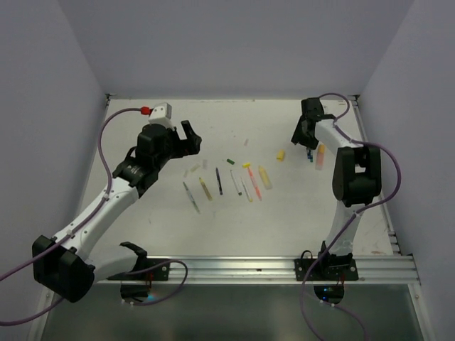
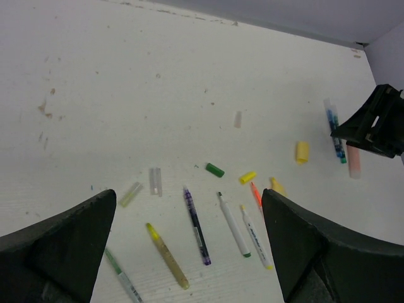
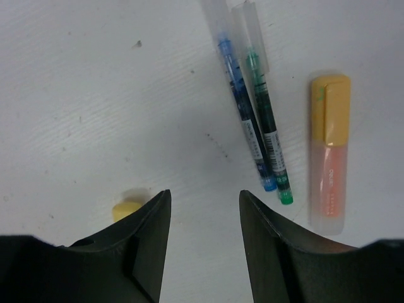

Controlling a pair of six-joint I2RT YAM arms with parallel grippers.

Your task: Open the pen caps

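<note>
Several uncapped pens [image 1: 220, 181] lie in a row mid-table, with a loose green cap [image 1: 231, 162] and yellow caps [image 1: 247, 165] beside them. In the left wrist view the dark pen [image 2: 197, 226], the green cap [image 2: 214, 170] and a clear cap [image 2: 155, 181] show. My left gripper [image 1: 188, 135] hovers open and empty above the row's left end. My right gripper [image 3: 204, 194] is open and empty, low over bare table. A blue pen [image 3: 243, 120], a green pen [image 3: 268, 132] and a capped orange highlighter [image 3: 329, 170] lie just beyond it.
A fat yellow cap [image 1: 281, 155] lies left of the right gripper and also shows in the right wrist view [image 3: 126, 208]. White walls enclose the table [image 1: 142, 234] on three sides. A metal rail [image 1: 284, 266] runs along the near edge.
</note>
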